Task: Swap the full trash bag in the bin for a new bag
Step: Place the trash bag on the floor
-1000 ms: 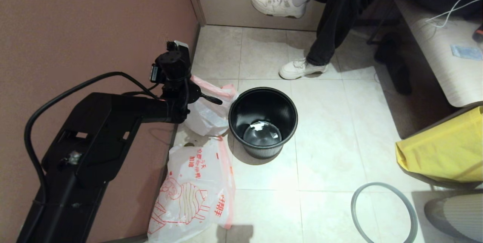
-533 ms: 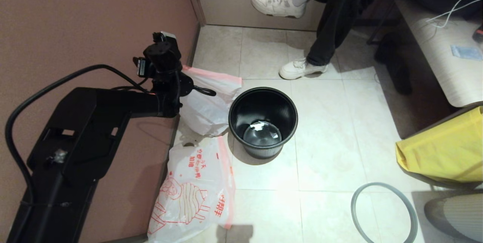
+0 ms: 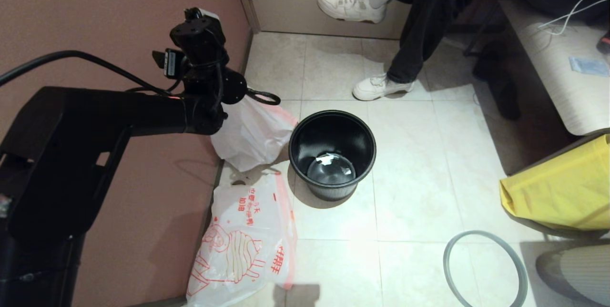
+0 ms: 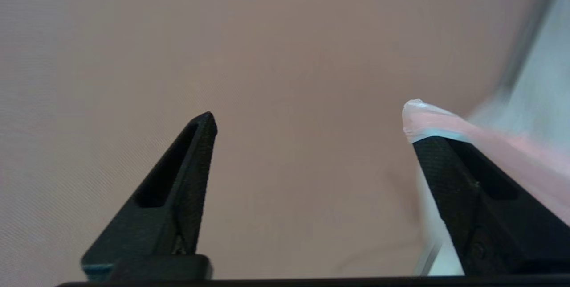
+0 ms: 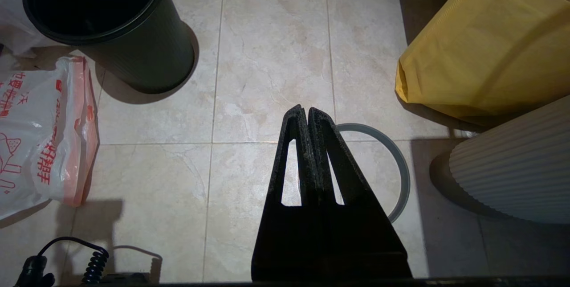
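Bags: two white, one yellow [image 3: 562,192] | bin [image 3: 332,154]: one | left gripper [image 4: 311,126]: jaws apart, full trash bag [image 3: 250,133] draped over one fingertip | right gripper [image 5: 307,113]: jaws together

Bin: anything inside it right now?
The bin holds no bag; only its bare glossy floor with a light reflection shows. The near inner wall is hidden by the rim. The grey ring lies apart on the tiles.

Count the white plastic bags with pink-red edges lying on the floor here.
2. The full trash bag sits against the wall, beside the bin; the new bag lies flat nearer the robot. None seems hidden.
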